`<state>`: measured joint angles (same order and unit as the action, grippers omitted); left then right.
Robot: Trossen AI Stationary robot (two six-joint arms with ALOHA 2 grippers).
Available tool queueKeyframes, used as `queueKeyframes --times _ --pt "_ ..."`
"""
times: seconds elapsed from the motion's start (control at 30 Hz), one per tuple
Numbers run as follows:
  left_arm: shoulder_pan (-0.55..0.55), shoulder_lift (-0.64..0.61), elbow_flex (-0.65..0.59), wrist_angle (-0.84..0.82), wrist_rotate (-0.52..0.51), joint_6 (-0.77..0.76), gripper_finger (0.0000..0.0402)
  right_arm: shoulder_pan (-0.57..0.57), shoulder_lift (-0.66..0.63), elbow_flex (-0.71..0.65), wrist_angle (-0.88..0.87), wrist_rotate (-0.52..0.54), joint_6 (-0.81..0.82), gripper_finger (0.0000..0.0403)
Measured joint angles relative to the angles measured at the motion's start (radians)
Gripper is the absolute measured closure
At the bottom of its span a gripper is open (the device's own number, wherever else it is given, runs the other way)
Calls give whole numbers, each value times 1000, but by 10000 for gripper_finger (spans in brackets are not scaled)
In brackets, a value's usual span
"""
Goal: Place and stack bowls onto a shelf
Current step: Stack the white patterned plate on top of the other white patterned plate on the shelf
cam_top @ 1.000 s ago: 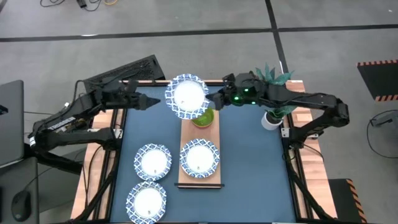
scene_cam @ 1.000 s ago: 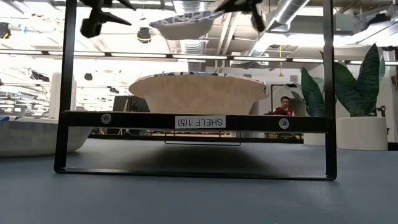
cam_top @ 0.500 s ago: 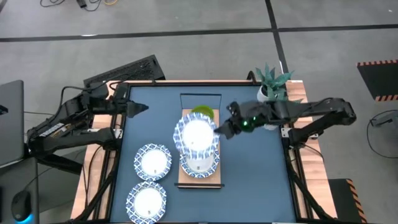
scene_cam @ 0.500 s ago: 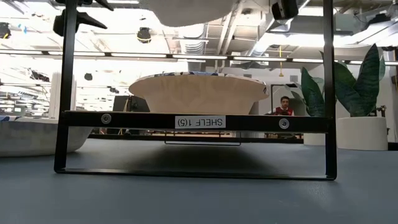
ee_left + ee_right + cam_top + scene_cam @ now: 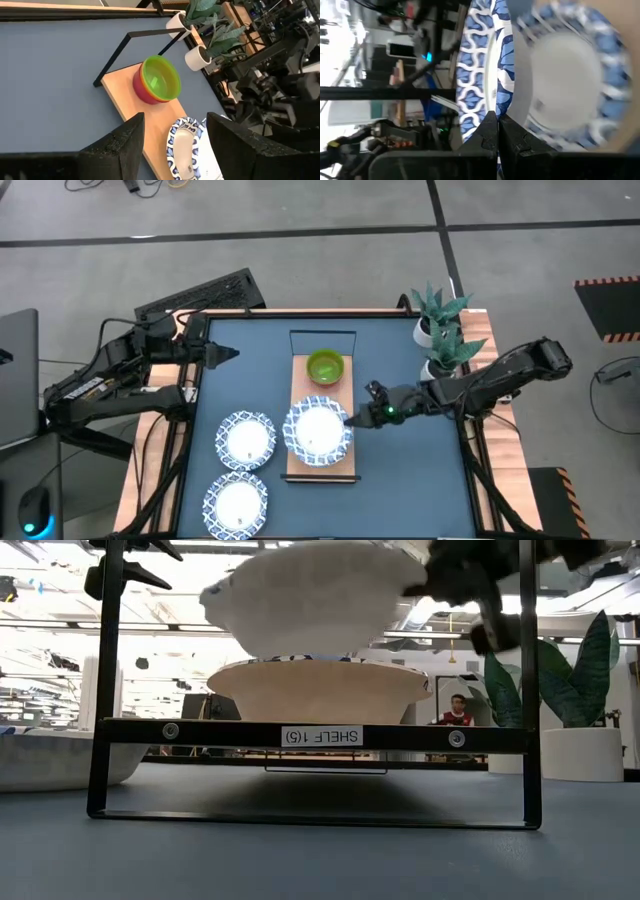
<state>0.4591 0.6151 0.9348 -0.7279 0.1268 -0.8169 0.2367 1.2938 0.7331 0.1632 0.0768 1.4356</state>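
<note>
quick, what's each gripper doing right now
Left gripper: open, empty, at the table's left edge.
Right gripper: shut on the white dish with a blue patterned rim, above the wooden shelf.

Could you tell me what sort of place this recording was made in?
Probably a robotics lab or workshop: two arms are mounted at a blue table, exposed ceiling ducts run overhead, and a black mesh-topped panel lies on the concrete floor beside the rig.
</note>
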Motion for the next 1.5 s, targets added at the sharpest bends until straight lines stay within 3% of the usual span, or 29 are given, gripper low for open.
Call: queueKeyframes --times 0.4,1.03,1.5 --pt "0 0 -3 -2 -30 -16 205 58 5 -200 206 58 91 384" --pt "0 42 -4 -1 -42 -3 205 23 6 -209 238 27 59 383" --pt "0 39 -4 -1 -41 -4 205 23 6 -209 236 13 33 259"
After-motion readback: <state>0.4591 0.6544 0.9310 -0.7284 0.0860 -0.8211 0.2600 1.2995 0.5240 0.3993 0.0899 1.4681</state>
